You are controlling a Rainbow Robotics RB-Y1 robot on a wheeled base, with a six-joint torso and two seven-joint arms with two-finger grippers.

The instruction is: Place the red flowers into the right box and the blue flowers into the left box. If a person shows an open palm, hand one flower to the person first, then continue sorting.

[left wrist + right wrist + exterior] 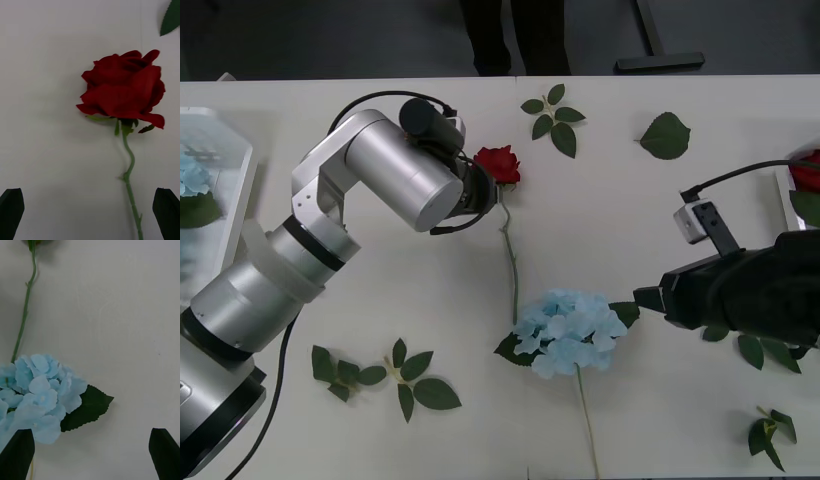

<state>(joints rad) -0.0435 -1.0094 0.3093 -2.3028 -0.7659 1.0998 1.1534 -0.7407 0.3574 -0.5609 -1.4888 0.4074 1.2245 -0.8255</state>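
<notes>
A red flower (498,163) lies on the white table, bloom far, its stem running toward a blue flower (570,330) at centre. My left gripper (88,192) is open just short of the rose (122,88), its stem (129,176) between the black fingers. My right gripper (90,430) is open beside the hydrangea head (37,397), whose petals reach one black finger (17,453). In the front view it (648,298) sits right of that head. The left box (240,150) holds a blue flower (192,175). The right box (783,185) holds a red flower (808,170).
Loose green leaf sprigs lie at the far centre (552,118), far right (666,136), near left (375,375) and near right (770,430). A person's dark legs (515,35) stand beyond the table's far edge, touching nothing.
</notes>
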